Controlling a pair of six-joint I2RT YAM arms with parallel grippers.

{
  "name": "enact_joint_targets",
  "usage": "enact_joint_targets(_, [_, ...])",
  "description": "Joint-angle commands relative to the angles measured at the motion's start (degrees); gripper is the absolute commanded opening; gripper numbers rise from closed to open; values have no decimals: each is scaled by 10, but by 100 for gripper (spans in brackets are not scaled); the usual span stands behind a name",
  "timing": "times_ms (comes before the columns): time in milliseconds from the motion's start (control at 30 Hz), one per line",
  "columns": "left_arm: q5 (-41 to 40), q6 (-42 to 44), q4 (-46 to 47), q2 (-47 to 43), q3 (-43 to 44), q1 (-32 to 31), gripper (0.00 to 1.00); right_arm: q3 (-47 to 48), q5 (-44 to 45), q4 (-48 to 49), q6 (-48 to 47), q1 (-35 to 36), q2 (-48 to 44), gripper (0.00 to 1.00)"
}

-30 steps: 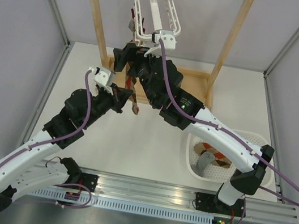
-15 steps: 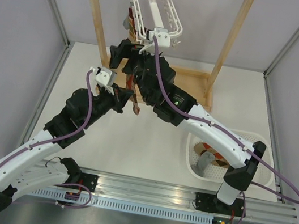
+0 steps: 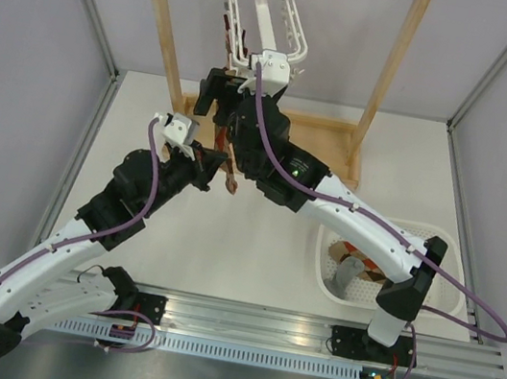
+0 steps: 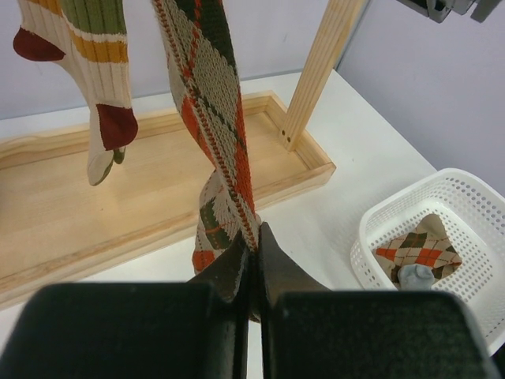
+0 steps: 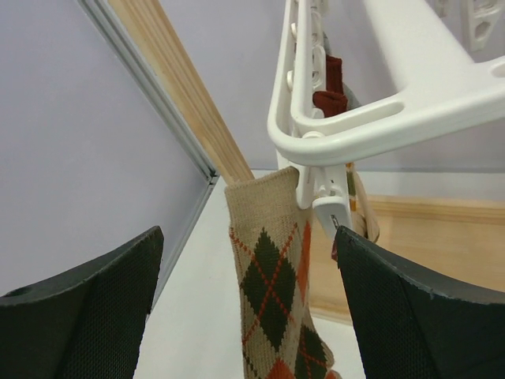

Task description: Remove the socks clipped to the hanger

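Hanging from the wooden rack (image 3: 159, 28) at the top of the overhead view, the hanger (image 3: 268, 17) has an argyle sock (image 4: 213, 118) clipped at its near corner. A striped sock (image 4: 95, 79) dangles beside it, upper left in the left wrist view. The left gripper (image 4: 254, 245) is pinched tight on the argyle sock's lower part, low in that frame, and the cloth above it looks taut. The right gripper (image 5: 246, 237) stands wide apart with nothing in it, one finger at each lower corner of its view. The sock's cuff and the clip (image 5: 327, 201) sit between them.

To my eye the step is freeing this sock. The right fingers should close on the clip itself to spring it, not on the cloth, with a steady downward pull from the left, gentle enough not to swing the hanger.

The basket (image 3: 326, 265), lower right in the overhead view, holds a second argyle sock (image 4: 418, 249) and a grey sock (image 4: 414, 274).
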Motion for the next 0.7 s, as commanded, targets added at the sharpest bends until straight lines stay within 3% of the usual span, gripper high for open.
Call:
enact_joint_targets(0, [16, 0, 12, 1, 2, -2, 2, 30, 32, -7, -14, -10, 0, 93])
enact_joint_targets(433, [23, 3, 13, 8, 3, -2, 2, 79, -3, -25, 0, -53, 36, 93])
enact_joint_targets(667, [23, 6, 12, 14, 4, -2, 2, -2, 18, -27, 2, -44, -28, 92])
